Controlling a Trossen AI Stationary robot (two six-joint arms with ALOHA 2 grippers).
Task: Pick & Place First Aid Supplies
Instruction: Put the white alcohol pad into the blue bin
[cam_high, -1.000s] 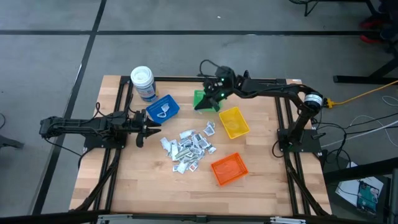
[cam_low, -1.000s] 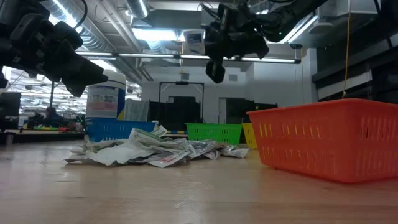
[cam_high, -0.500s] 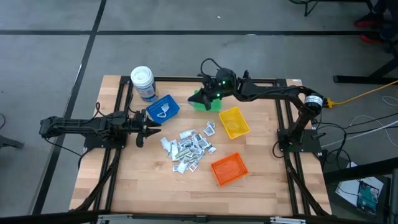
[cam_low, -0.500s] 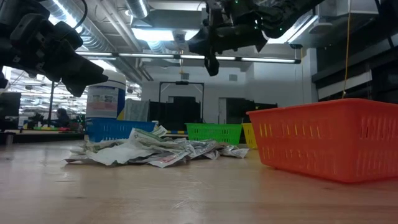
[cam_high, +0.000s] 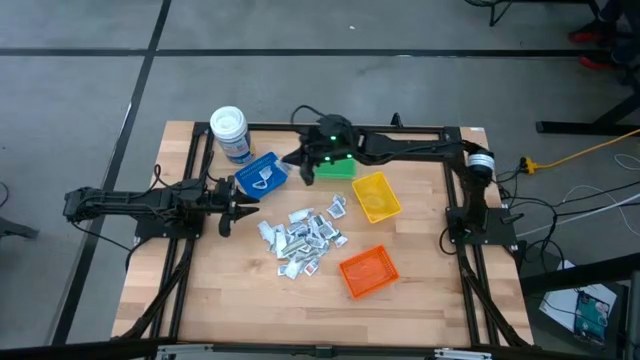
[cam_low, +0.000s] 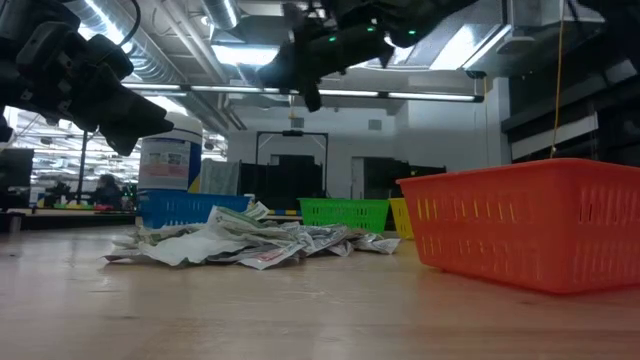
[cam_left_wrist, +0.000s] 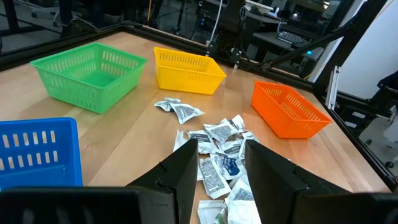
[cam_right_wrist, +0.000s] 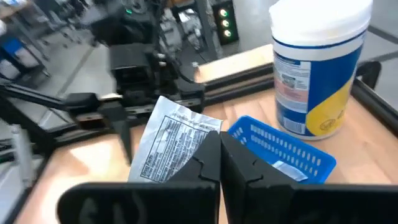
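The first aid supplies, small white and silvery packets, lie in a heap (cam_high: 305, 238) on the middle of the table, also seen in the low view (cam_low: 240, 243) and the left wrist view (cam_left_wrist: 217, 149). My right gripper (cam_high: 300, 162) hangs high over the gap between the green bin (cam_high: 342, 166) and the blue bin (cam_high: 262, 175), shut on one silvery packet (cam_right_wrist: 174, 143). My left gripper (cam_high: 240, 208) waits open at the table's left, pointing at the heap, with nothing between its fingers (cam_left_wrist: 186, 177). My right gripper pinches one silvery packet by its edge (cam_right_wrist: 200, 148) between its two shut fingers. The fingers reach in from the table's right, nearly level and slanting a little down. The packet sticks out beyond the fingertips, lifted clear above the table near the blue bin (cam_right_wrist: 280, 152).
A white-lidded round jar (cam_high: 230, 132) stands at the far left corner behind the blue bin. A yellow bin (cam_high: 376, 195) and an orange bin (cam_high: 368, 270) sit right of the heap. The blue bin holds a packet or two. Bare wood lies along the near edge.
My right gripper has swung from above the green bin toward the table's left, toward the blue bin, rising a little and rolling at the wrist. It stays shut.
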